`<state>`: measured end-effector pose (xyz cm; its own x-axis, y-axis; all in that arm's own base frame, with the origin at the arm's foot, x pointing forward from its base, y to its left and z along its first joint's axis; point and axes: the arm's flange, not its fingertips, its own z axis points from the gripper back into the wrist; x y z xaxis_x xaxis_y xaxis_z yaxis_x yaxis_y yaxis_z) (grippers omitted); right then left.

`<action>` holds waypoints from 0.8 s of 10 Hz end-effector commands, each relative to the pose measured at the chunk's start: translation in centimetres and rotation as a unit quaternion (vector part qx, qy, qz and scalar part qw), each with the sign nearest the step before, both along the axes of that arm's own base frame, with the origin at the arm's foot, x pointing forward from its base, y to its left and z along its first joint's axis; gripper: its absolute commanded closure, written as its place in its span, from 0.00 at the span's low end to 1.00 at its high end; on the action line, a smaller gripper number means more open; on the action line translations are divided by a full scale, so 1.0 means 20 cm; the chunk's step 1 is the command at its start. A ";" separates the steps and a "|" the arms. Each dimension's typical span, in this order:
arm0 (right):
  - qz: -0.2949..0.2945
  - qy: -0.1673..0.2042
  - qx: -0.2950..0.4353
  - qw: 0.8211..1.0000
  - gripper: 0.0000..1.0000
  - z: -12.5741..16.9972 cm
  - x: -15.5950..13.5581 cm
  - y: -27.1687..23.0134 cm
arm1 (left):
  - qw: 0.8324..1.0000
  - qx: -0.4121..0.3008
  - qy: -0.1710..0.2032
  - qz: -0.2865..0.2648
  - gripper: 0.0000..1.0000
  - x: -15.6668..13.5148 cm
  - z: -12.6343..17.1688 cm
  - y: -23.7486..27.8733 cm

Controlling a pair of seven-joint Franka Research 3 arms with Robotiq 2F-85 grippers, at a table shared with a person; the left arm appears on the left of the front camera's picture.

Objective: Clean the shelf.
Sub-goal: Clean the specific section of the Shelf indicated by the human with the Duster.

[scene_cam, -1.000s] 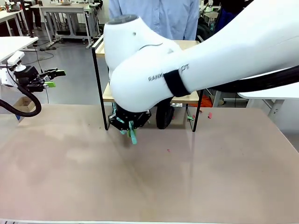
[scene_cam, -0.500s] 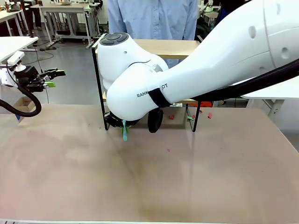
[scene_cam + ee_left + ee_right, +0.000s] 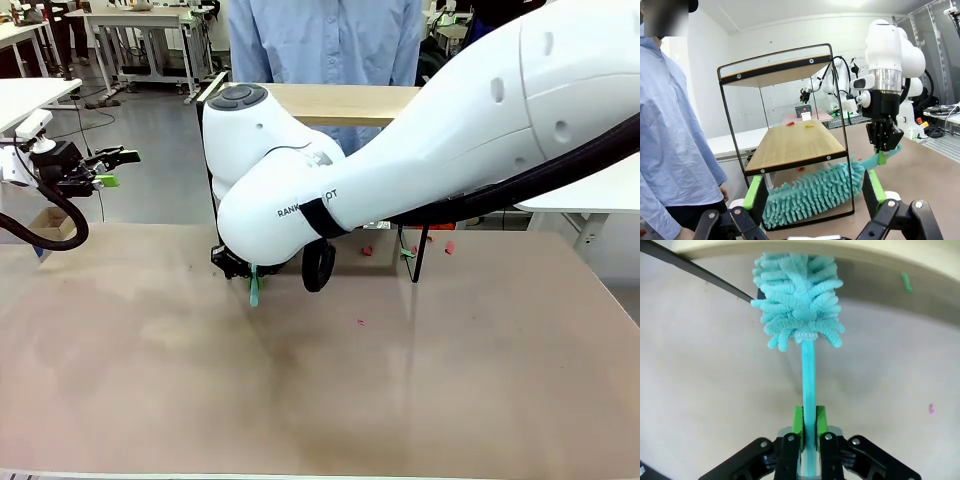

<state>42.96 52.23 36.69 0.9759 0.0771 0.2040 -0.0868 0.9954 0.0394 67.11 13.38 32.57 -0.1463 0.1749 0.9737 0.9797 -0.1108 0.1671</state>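
From the front, the right arm [image 3: 420, 130] hid most of the lower board of the shelf [image 3: 345, 100], and all of the duster [image 3: 254, 291] but a stub of handle. The person [image 3: 330, 40] was cut off at the top edge, above the chest. Pink specks [image 3: 361, 322] on the table [image 3: 150, 380] were too small to identify. In the right wrist view, the top edge cut the shelf down to a board's front edge and one black bar.

front: across table [image 3: 150, 380] | left wrist: shelf [image 3: 790, 145], far | right wrist: shelf, close
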 end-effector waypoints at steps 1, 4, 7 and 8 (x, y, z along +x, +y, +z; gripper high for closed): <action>-0.002 0.025 0.003 1.000 0.87 -0.05 0.01 0.01 | 1.000 0.004 -0.009 -0.002 0.00 -0.01 0.01 0.00; -0.004 0.012 -0.001 1.000 0.87 -0.05 0.00 0.00 | 1.000 0.004 -0.009 -0.002 0.00 -0.01 0.01 0.00; -0.011 0.041 -0.007 0.999 0.87 -0.06 0.02 -0.09 | 1.000 0.004 -0.009 -0.002 0.00 -0.01 0.01 0.00; -0.023 0.052 -0.016 0.998 0.87 -0.05 0.04 -0.19 | 1.000 0.004 -0.009 -0.002 0.00 -0.01 0.01 0.00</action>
<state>43.95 51.03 35.10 0.9896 0.0531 0.1340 -0.0573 0.9980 0.0276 67.11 13.38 32.56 -0.1462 0.1749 0.9737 0.9797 -0.1108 0.1670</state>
